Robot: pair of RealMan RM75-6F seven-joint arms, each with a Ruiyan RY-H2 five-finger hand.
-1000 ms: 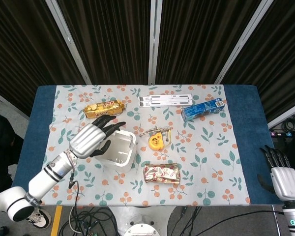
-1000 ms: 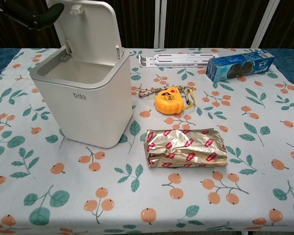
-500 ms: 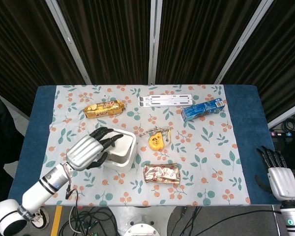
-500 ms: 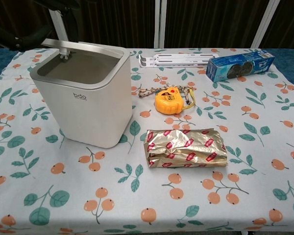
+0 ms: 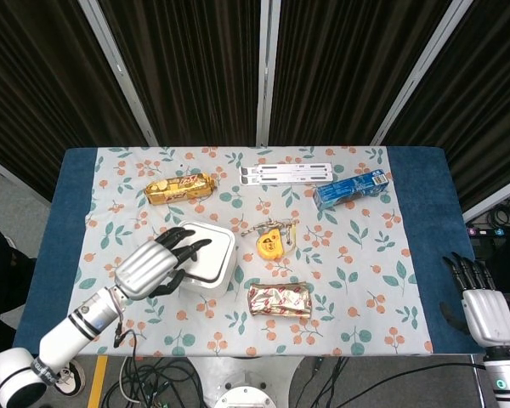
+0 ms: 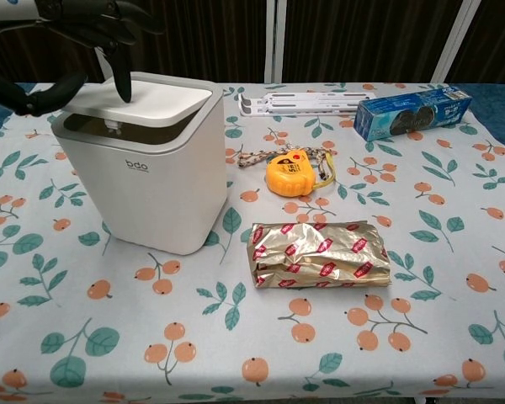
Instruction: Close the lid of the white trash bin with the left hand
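Note:
The white trash bin (image 6: 147,172) stands at the left of the table, seen from above in the head view as a white square (image 5: 207,255). Its lid (image 6: 143,97) lies nearly flat, with a narrow gap at the front edge. My left hand (image 5: 157,263) reaches over the bin from the left, fingers spread, and its dark fingertips (image 6: 120,82) press down on the lid. My right hand (image 5: 483,302) hangs off the table's right edge with nothing in it, fingers apart.
Right of the bin lie a yellow tape measure (image 6: 293,172) and a gold foil snack bag (image 6: 320,253). A blue box (image 6: 412,111) and a white rack (image 6: 299,102) sit at the back. A gold packet (image 5: 180,188) lies behind the bin.
The lid has swung down from upright to nearly flat. My left hand followed it downward, and its fingers now rest on top of the lid. The right hand barely moved.

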